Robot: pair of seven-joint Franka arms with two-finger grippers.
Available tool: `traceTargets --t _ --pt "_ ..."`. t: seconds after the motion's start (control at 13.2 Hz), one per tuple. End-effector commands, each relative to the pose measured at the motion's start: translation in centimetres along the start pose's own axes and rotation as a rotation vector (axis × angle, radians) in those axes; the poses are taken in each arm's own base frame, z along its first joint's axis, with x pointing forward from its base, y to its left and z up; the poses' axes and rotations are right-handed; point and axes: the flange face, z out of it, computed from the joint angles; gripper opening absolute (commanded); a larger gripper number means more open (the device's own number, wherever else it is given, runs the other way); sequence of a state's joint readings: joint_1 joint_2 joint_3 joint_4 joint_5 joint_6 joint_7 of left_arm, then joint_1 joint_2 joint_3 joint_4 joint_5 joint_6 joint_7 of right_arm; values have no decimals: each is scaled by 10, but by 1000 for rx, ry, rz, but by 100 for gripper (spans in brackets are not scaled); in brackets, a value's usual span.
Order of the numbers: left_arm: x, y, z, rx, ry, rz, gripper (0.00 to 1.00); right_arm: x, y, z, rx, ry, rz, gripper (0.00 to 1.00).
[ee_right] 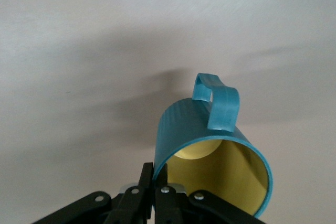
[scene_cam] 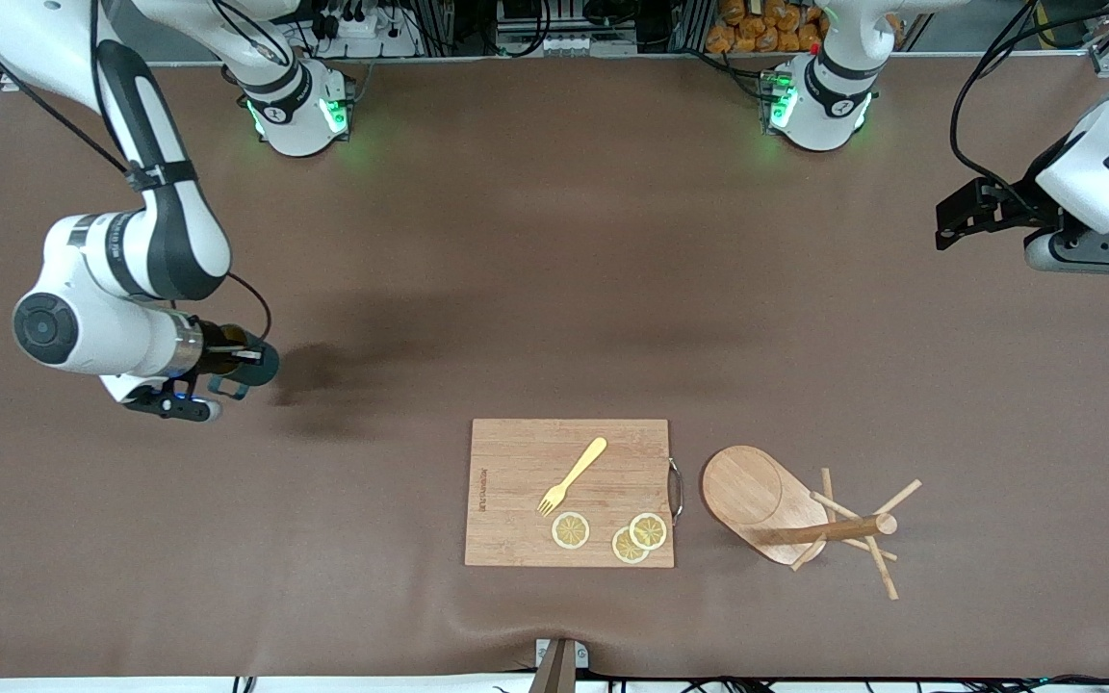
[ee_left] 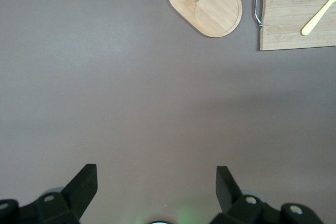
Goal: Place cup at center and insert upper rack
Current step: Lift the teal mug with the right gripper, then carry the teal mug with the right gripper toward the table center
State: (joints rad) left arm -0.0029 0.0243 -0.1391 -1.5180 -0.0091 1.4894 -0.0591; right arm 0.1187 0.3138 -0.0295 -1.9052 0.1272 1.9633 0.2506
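My right gripper (scene_cam: 239,358) is shut on the rim of the teal cup (scene_cam: 259,364), one finger inside and one outside. It holds the cup in the air, roughly upright, over the table near the right arm's end. The cup (ee_right: 215,145) shows its yellow inside and its handle, with the right gripper (ee_right: 160,170) pinching the wall. The bamboo upper rack (scene_cam: 752,500) stands on its base, post and pegs (scene_cam: 838,529) up in the air. My left gripper (scene_cam: 954,217) waits open over the left arm's end. In the left wrist view the left gripper (ee_left: 156,174) holds nothing and the rack's base (ee_left: 210,6) shows.
A wooden cutting board (scene_cam: 516,462) lies near the front edge, beside the rack toward the right arm's end. On it are a yellow fork (scene_cam: 574,474) and three lemon slices (scene_cam: 571,529). The board (ee_left: 294,24) has a metal handle (ee_left: 258,4) facing the rack.
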Motion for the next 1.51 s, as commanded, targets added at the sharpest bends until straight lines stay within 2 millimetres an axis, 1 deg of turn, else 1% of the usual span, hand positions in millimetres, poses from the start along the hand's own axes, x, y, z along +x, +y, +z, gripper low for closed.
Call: traceTargets --t 0.0,0.15,0.3,0.38,0.53,0.68,0.83,0.91,0.98,1.06,1.13,1.21,1.28,1.36,1.43 --pt "2 0 -2 6 7 -4 100 -27 -49 -7 5 -7 115 0" --pt "3 0 -1 6 6 -4 100 -46 -92 -3 16 -11 196 0" --pt "2 -1 -2 7 9 -5 100 -66 -134 -3 51 -28 263 0" --pt "2 -2 -2 7 9 -7 100 -78 -158 -3 66 -30 304 0" --pt "2 -2 -3 6 10 -7 100 -107 -212 6 94 9 409 0" --pt "2 0 -2 0 9 -5 100 -136 -257 16 137 23 496 0" --pt "3 3 -3 -5 10 0 100 -156 -287 25 188 1 584 0" --pt "5 2 1 -4 5 -1 100 -163 -302 27 204 -19 641 0" --pt "6 0 1 -5 8 -4 100 -168 -315 25 211 -31 708 0" --pt "6 -2 0 -5 11 -8 100 -170 -327 31 210 -41 783 0" --pt "6 -2 0 -5 13 -8 100 -180 -347 37 207 -45 831 0" --pt "6 -2 0 -5 13 -8 100 -187 -365 49 195 -50 884 0" --pt "6 -2 0 -5 13 -8 100 -185 -378 52 201 -51 941 0" --pt "7 -2 0 -5 14 -8 100 -184 -391 59 201 -50 980 0" --pt "7 -2 0 -5 15 -8 100 -190 -406 74 200 -51 997 0"
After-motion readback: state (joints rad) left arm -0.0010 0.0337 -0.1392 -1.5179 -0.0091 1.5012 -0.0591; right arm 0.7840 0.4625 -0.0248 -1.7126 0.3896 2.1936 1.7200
